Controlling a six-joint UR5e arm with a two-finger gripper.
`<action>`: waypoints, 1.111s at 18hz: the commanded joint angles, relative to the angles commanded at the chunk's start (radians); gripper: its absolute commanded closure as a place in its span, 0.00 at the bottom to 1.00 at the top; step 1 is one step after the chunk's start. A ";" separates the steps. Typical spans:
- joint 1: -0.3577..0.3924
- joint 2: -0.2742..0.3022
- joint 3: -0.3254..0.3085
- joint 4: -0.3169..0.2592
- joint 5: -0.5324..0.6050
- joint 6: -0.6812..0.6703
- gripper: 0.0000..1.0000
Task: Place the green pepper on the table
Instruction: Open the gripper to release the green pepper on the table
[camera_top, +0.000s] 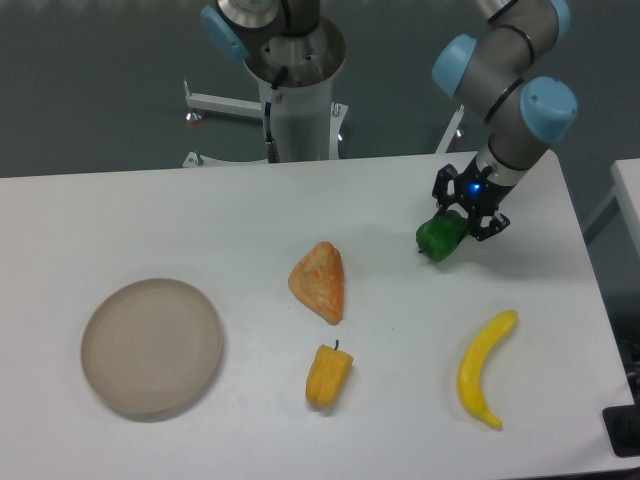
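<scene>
The black two-finger tool (462, 215) at the end of the grey and light-blue arm (510, 95) is clenched around the green pepper (439, 238), its fingers pinching the pepper's upper right part while a small blue light glows on the tool body. The pepper sits at the tool's lower left end, tilted, over the right far part of the white desk (200, 220); whether its underside touches the desk surface or hangs just above it cannot be told from this view. The arm reaches in from the upper right, its elbow joints stacked above the desk's far right edge. Left of the pepper and a little nearer lies an orange-brown wedge of bread (319, 281), apart from it. Nearer still, just below the bread, lies a yellow-orange pepper (327, 374) with a small green stem pointing away from the camera. On the near right lies a yellow banana (483, 366), curved, well apart from the green pepper and almost straight below it in the view. On the near left rests a round beige plate (152, 345). Behind the desk's far edge stands the robot's white pedestal (298, 110).
</scene>
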 joint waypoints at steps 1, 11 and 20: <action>0.002 0.000 0.000 0.000 0.000 0.000 0.64; 0.005 -0.002 -0.005 0.002 0.000 -0.002 0.62; 0.008 -0.003 0.008 0.002 0.000 -0.002 0.25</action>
